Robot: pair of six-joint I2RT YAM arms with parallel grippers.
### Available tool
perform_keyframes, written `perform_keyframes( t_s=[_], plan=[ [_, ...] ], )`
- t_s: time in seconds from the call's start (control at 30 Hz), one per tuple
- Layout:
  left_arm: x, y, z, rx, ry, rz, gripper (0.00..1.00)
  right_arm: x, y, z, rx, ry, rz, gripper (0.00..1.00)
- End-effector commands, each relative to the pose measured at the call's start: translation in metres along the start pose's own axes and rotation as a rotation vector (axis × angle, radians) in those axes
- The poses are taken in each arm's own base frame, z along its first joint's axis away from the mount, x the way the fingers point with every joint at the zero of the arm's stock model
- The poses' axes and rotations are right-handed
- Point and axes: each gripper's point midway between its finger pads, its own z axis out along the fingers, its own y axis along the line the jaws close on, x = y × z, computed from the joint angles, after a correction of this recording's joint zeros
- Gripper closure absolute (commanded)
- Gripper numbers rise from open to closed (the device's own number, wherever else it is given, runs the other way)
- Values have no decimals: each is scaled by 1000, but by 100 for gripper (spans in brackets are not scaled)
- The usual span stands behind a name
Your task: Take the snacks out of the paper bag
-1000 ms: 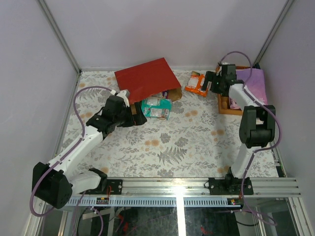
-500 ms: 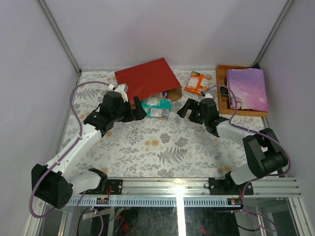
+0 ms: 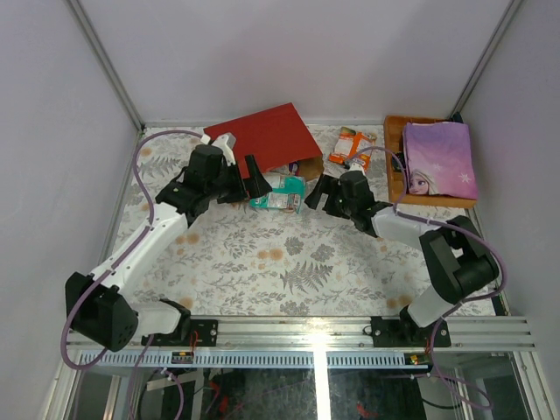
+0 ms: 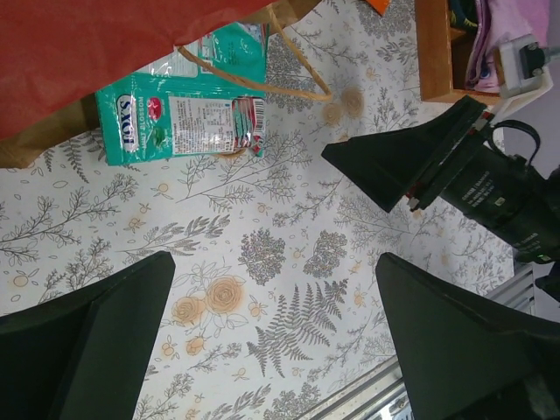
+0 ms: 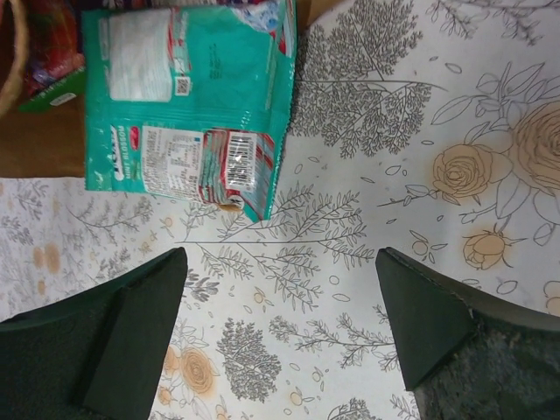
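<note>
From above, the large red paper carrier bag (image 3: 262, 140) lies flat, its mouth partly hidden by the left gripper (image 3: 252, 182). A glossy teal packet (image 3: 278, 192) protrudes, and an orange packet (image 3: 350, 147) lies apart. The right gripper (image 3: 318, 194), earlier at the orange wooden tray (image 3: 395, 122), is now beside the teal packet.

In the left wrist view, the jaws are spread and empty, and the packet's (image 4: 184, 109) top is covered by the bag (image 4: 105, 35).

In the right wrist view, the jaws are likewise spread and the packet (image 5: 192, 105) is cut off above.

Plain pale lavender walls (image 3: 289, 52) on three sides, slanted aluminium posts (image 3: 105, 63) at back corners. White floral-print tablecloth (image 3: 262, 271). Aluminium rail (image 3: 306, 325) along near edge. Soft even light.
</note>
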Motion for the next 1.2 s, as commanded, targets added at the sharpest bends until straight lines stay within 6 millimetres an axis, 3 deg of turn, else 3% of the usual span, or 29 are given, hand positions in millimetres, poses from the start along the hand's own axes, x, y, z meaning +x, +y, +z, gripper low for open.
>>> perform_keyframes(
  t_s=[0.0, 0.17, 0.3, 0.57, 0.63, 0.7, 0.8, 0.97, 1.1, 1.17],
  plan=[
    [-10, 0, 1, 2, -46, -22, 0, -5, 14, 15, -51, -15, -6, 6],
    [-12, -2, 10, 32, -73, -40, 0, 0, 19, 46, -97, -1, 8, 19],
    [-19, -9, 11, 55, -84, -23, 0, 13, 18, 71, -119, 38, 27, 38],
    [-29, -11, -3, 43, -129, 24, 0, 34, 16, 101, -91, 94, 3, 46],
    [-30, -13, -6, 52, -133, 29, 0, 40, 12, 102, -79, 106, -13, 57],
    [-29, -15, -8, 65, -131, 31, 0, 43, 7, 101, -64, 115, -23, 76],
    [-26, -17, -10, 77, -129, 39, 0, 49, 2, 94, -49, 125, -29, 98],
    [-23, -3, -12, 28, -155, 47, 0, 38, 6, 59, -48, 84, -33, 100],
    [-20, 2, -11, 13, -160, 43, 0, 18, 7, 6, -17, 27, -55, 100],
    [-19, 2, -11, 14, -157, 42, 0, 18, -4, -20, 14, 24, -53, 100]
  ],
)
